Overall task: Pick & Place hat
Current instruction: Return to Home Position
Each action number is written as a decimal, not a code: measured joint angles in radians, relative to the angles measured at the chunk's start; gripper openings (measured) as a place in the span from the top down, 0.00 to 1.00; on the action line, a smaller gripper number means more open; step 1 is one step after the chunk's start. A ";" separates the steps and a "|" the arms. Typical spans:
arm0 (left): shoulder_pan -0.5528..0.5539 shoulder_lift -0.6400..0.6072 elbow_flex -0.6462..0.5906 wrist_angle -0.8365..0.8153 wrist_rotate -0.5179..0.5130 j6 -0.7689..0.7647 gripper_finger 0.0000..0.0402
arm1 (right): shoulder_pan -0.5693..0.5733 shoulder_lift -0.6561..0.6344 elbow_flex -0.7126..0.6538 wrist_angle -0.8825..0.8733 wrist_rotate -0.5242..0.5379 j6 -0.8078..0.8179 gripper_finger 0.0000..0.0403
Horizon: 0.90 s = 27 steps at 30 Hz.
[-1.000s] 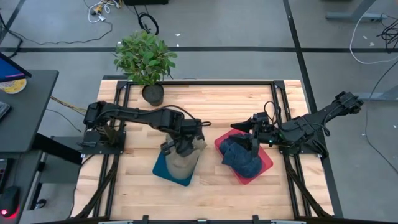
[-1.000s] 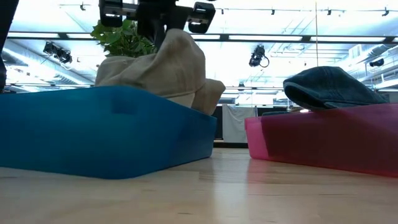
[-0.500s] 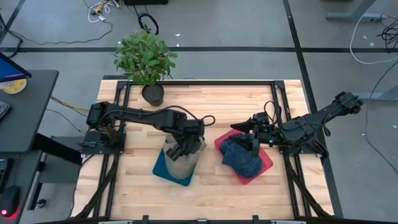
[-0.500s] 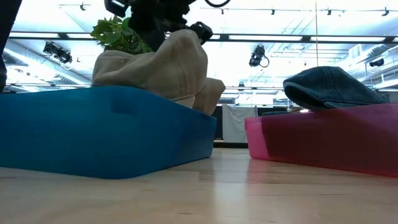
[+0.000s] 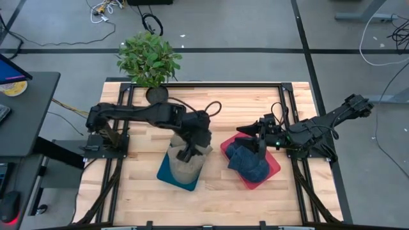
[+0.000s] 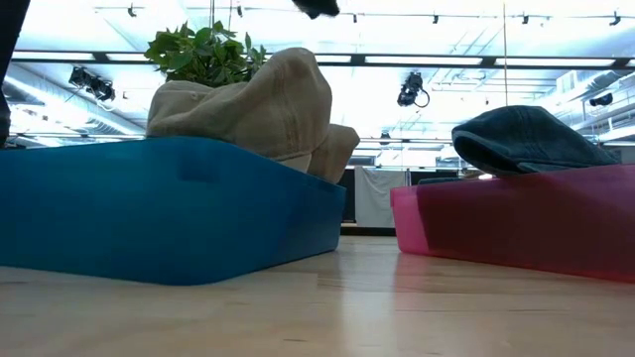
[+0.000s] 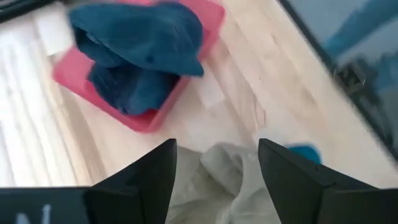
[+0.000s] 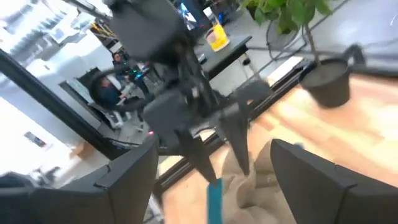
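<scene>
One wooden table (image 5: 223, 108) carries everything you are working with, with a dark frame round its edge. Your left arm (image 5: 140, 116) reaches from the table's left side toward the middle, and your right arm (image 5: 319, 124) reaches in high from the right side. A potted plant (image 5: 149, 59) stands at the far edge (its leaves show behind the heaped cap in the low view). Toward the front middle sit two bins, near each other but not touching: the blue bin (image 5: 167, 174) on the left and the pink bin (image 5: 271, 169) on the right. The brown cap (image 5: 185, 165) is heaped in the blue bin and rises well above its rim. The blue cap (image 5: 249, 160) lies in the pink bin, domed above its wall. Your left tool (image 5: 187, 152) hangs above the brown cap, released, its fingers (image 7: 143, 180) spread with nothing between them and the cap's cloth below. Your right tool (image 5: 257, 137) sits over the pink bin's far left part, above the blue cap, likewise released, its fingers (image 8: 130, 180) wide apart and holding nothing.
</scene>
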 joint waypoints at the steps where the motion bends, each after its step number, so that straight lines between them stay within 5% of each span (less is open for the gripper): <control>1: 0.000 0.000 0.024 -0.007 -0.004 -0.032 0.43 | -0.003 0.000 0.000 -0.001 -0.018 0.030 0.23; 7: -0.018 0.001 0.199 -0.152 -0.113 -0.152 0.46 | -0.027 -0.034 0.000 -0.107 -0.128 0.083 0.23; 16: -0.115 0.000 0.372 -0.180 -0.378 -0.418 0.55 | -0.016 -0.226 0.000 -0.563 -0.170 0.246 0.28; 21: -0.222 0.000 0.340 -0.190 -0.566 -0.527 0.67 | 0.018 -0.216 0.000 -0.683 -0.250 0.293 0.42; 27: -0.321 0.001 0.328 -0.212 -0.585 -0.640 0.94 | 0.035 -0.207 -0.001 -0.692 -0.250 0.237 0.72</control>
